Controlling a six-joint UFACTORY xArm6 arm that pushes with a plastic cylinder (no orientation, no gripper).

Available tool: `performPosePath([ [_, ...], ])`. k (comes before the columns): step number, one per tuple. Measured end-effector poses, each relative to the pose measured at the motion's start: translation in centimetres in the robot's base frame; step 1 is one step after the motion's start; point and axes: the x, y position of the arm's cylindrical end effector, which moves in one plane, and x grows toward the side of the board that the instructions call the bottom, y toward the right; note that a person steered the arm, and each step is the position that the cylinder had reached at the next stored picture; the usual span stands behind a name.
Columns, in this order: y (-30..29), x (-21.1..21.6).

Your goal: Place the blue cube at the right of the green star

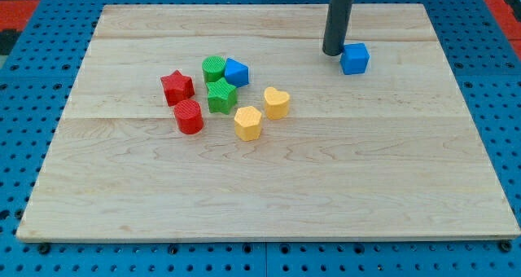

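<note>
While my tip (333, 52) rests just left of the blue cube (355, 59) near the bench's (269, 187) top right, the green star (221, 96) sits well apart, centre-left; no jaws exist.

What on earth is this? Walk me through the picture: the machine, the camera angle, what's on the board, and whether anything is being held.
There is one picture, taken from a camera looking down at a slant on a wooden board; where it is mounted is not known. The dark rod coming in from the view's top is the end of a robot arm. It has no hand, so it holds nothing: it only pushes blocks with my tip.

The tip stands just to the view's left of the blue cube, close to it or touching.

Further toward the view's left lies a cluster: a green star, a green cylinder, a second blue block, a red star, a red block, a yellow heart and a yellow block.
</note>
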Motion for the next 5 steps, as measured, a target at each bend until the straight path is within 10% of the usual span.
performPosePath([
  [5, 7.9, -2.6],
])
